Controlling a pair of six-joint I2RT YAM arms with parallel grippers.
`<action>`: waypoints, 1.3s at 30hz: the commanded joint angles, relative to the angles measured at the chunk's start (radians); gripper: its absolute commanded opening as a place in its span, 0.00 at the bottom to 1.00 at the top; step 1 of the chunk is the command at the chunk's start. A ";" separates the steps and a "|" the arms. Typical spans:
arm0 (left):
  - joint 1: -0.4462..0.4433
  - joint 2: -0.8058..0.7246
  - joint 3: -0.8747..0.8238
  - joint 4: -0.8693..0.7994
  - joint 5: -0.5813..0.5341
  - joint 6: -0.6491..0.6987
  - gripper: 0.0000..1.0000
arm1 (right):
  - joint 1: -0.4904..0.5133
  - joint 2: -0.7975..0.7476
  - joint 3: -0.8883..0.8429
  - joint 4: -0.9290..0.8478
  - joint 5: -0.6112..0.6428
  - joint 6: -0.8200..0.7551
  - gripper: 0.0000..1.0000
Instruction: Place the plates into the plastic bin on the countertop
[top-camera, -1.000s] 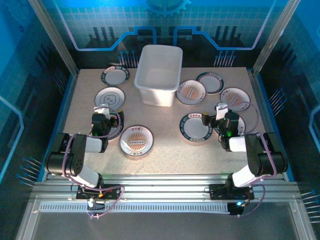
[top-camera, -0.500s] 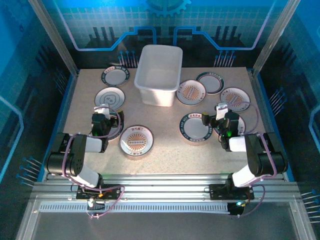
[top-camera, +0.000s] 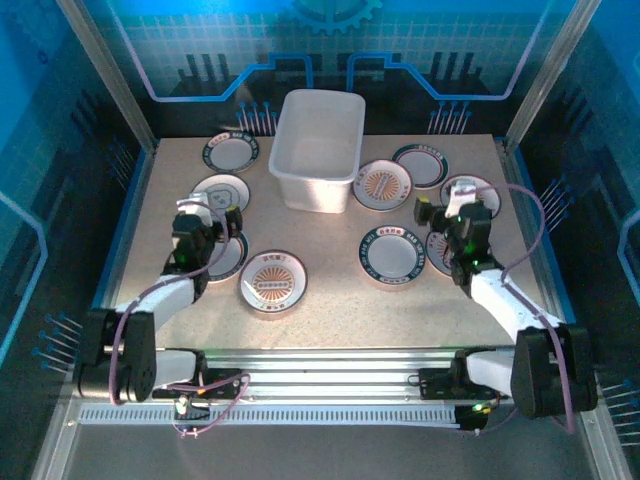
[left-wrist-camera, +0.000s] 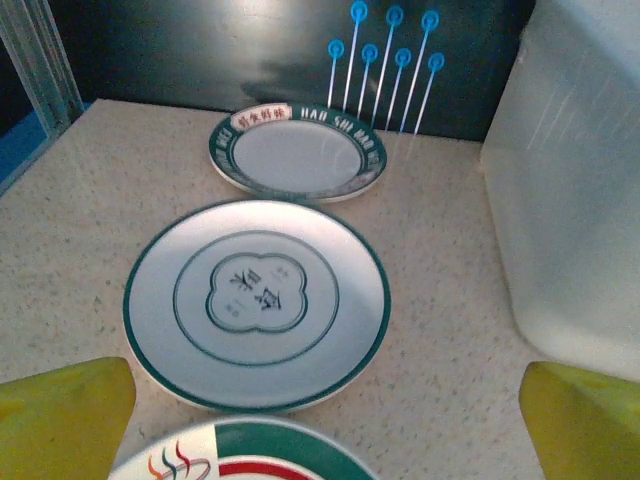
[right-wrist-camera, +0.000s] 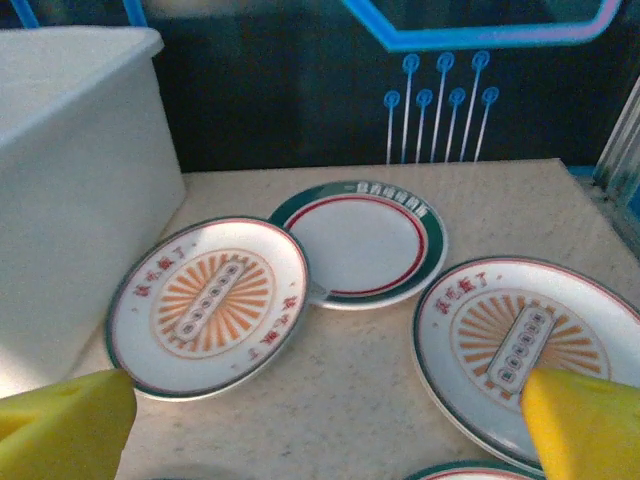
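The plastic bin (top-camera: 320, 145) stands at the back centre of the countertop (top-camera: 330, 310); nothing shows inside it. Several plates lie around it. My left gripper (top-camera: 205, 215) is open above the gap between a green-rimmed plate (left-wrist-camera: 256, 300) and a nearer one (left-wrist-camera: 245, 455), with another plate (left-wrist-camera: 297, 155) beyond and the bin's wall (left-wrist-camera: 580, 180) to the right. My right gripper (top-camera: 447, 212) is open over bare countertop between two orange-patterned plates (right-wrist-camera: 207, 305) (right-wrist-camera: 525, 345). A red-and-green rimmed plate (right-wrist-camera: 362, 240) lies behind them. Both grippers hold nothing.
More plates lie nearer the front: an orange-patterned one (top-camera: 272, 281) and a green-rimmed one (top-camera: 390, 256). Blue edges and metal rails (top-camera: 135, 215) frame the countertop, and blue pins (left-wrist-camera: 385, 60) stand along the back wall.
Both arms have moved, and each gripper has risen higher above the countertop. Both grippers stay open. No plate has moved.
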 joint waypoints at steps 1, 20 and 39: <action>0.007 -0.091 0.156 -0.380 0.011 -0.097 0.99 | 0.048 0.013 0.222 -0.452 -0.051 0.161 0.98; 0.006 -0.174 0.490 -1.063 0.266 -0.335 0.99 | 0.280 0.722 1.163 -1.017 -0.154 0.317 0.81; 0.007 -0.155 0.557 -1.246 0.239 -0.352 0.99 | 0.302 0.857 1.302 -1.109 -0.127 0.189 0.40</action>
